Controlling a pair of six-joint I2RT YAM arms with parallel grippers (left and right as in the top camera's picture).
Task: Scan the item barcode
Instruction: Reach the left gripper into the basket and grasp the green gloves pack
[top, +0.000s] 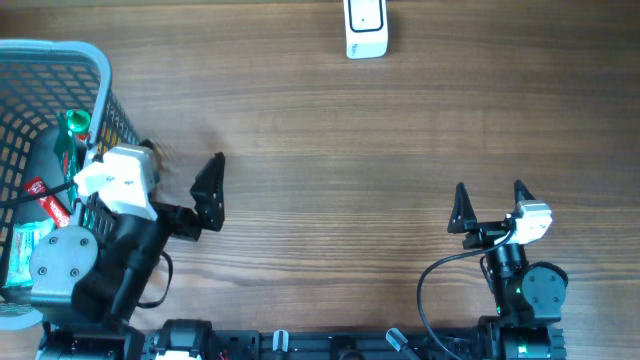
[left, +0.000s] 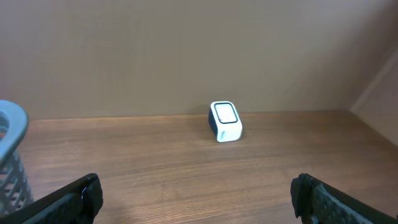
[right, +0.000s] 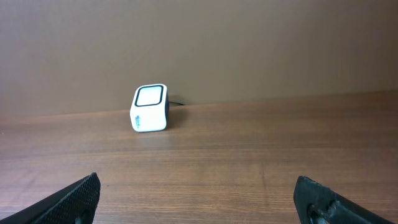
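left gripper (top: 178, 168): jaws spread wide with nothing between them; lower left of the overhead view, just beside the basket's right rim.
right gripper (top: 490, 205): jaws wide apart and empty; lower right of the overhead view, over bare wood.
scanner (top: 366, 28): white box with a dark-framed window, top centre of the overhead view near the far table edge; mid-frame in both wrist views, well apart from both grippers.
basket (top: 100, 70): blue-grey mesh, upper left running down the left edge.
items in basket: green-capped item (top: 75, 122), red packet (top: 46, 200), green-and-white pack (top: 22, 250); no barcode can be made out.
table (top: 350, 150): brown wood grain.
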